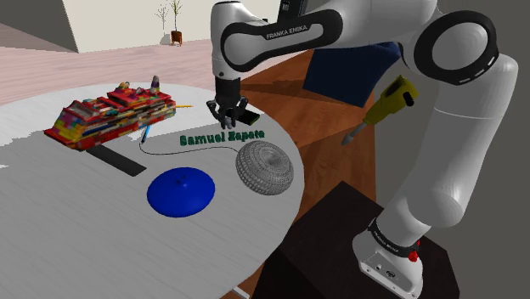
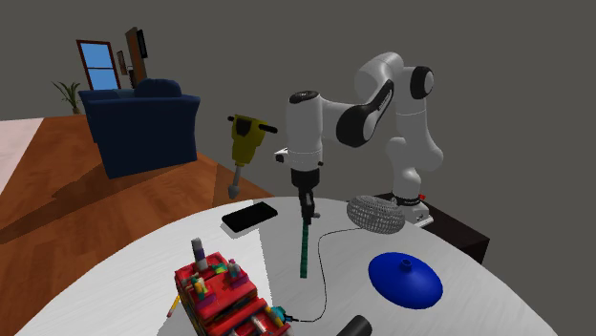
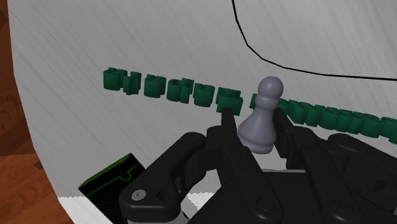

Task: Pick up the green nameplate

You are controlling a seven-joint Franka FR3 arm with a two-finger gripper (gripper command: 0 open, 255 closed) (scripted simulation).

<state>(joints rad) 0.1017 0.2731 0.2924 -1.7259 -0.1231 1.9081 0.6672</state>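
Hovering by the white table's (image 1: 51,195) edge, jaws pinching a grey pawn (image 3: 262,118), green nameplate (image 1: 222,137) near, black slab (image 2: 250,217) alongside

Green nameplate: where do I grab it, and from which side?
Take the green nameplate near its middle, across its narrow width, coming straight down from above. It stands upright on the table as a long thin strip of letters, so only its long edges offer opposing faces. Mind the grey pawn nearby.
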